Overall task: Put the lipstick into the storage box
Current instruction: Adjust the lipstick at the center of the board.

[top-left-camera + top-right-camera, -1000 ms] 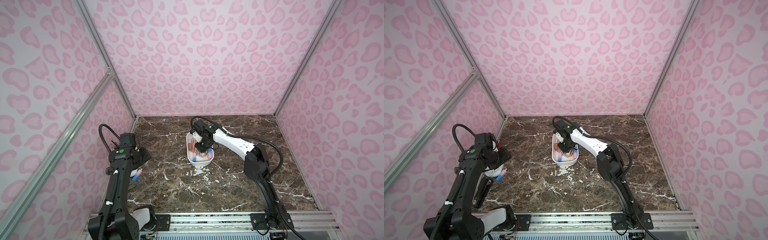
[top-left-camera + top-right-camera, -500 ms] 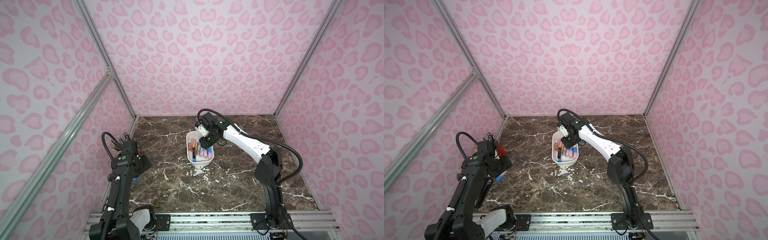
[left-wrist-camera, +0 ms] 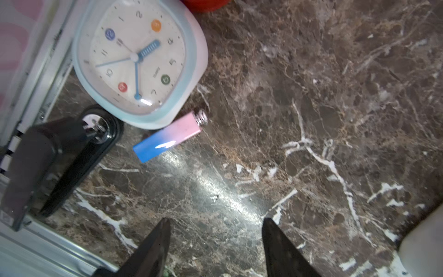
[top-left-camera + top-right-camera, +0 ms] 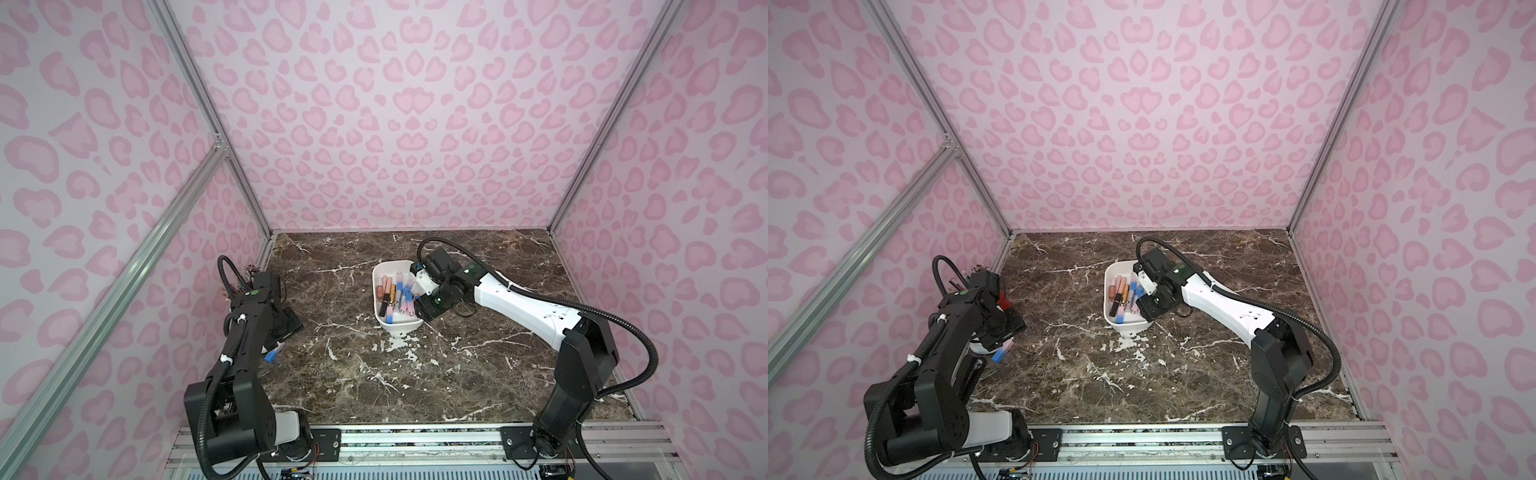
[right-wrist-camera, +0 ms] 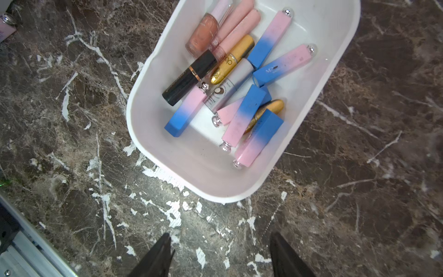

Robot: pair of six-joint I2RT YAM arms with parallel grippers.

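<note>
Lipstick (image 3: 170, 136) lying flat on worktop (image 3: 311, 120), seemingly touching alarm clock (image 3: 134, 60). Probably handling light, stiff, glossy-slippery; pinching flat sides mid-tube looking safest. Left claw (image 3: 215, 220) hovering spread, empty; right claw (image 5: 220, 236) gaping empty beside storage box (image 5: 215, 188).

one storage box (image 5: 191, 165), one clock (image 3: 139, 57), seven pink-blue lipsticks (image 3: 167, 138).

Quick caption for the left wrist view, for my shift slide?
Left gripper open and empty above the marble table; a pink-and-blue lipstick lies beside the pastel clock, not yet picked up.
</note>
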